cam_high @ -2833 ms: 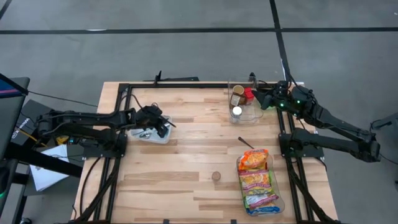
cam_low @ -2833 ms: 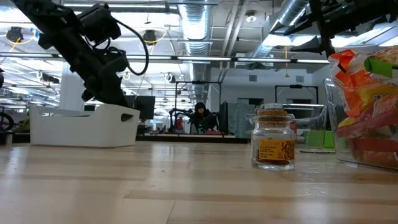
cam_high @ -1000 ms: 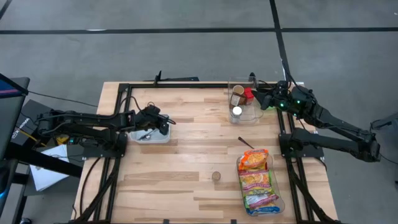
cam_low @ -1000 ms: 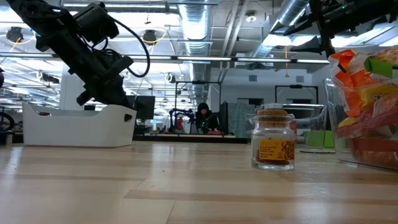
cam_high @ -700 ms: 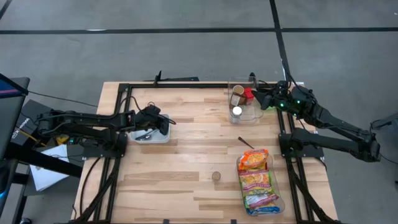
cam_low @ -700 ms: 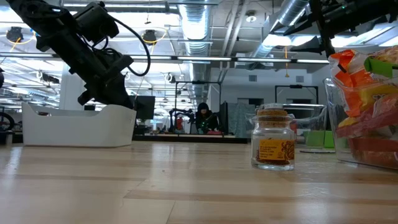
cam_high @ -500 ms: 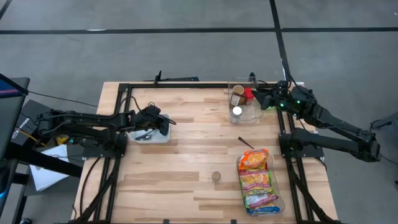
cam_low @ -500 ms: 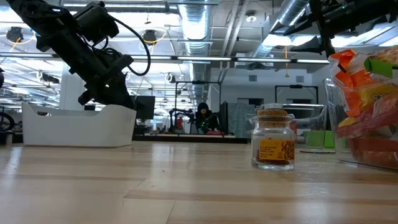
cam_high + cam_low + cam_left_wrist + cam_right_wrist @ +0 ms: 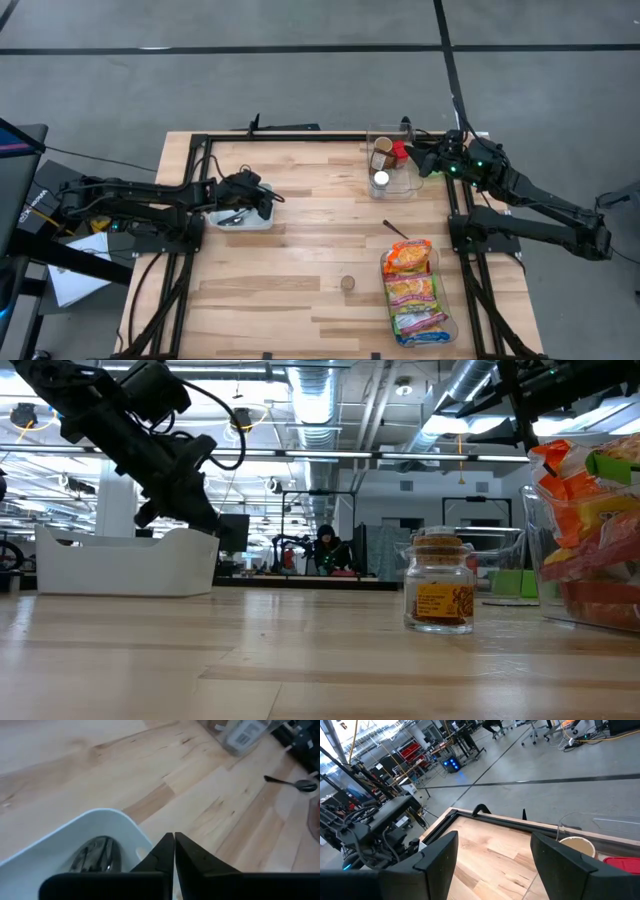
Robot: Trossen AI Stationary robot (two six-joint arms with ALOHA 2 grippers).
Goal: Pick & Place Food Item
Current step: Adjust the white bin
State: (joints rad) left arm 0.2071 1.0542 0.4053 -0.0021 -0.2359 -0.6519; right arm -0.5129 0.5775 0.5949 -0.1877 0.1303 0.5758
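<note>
Left pincer point(image 9: 174, 840), fingers pressed together, empty, hung above white tray point(image 9: 245, 218); spoon point(image 9: 96, 854) lay inside tray, beside it.

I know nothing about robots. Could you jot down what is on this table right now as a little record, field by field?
Table: light wooden table
Left gripper: left gripper, shut and empty, above the rim of the white bin
In the white bin: a metal spoon
Right gripper: right gripper, open, beside the clear container at the far side
Loose on table: small jar with a cork lid, second spoon
Near right: clear tub of snack packets
</note>
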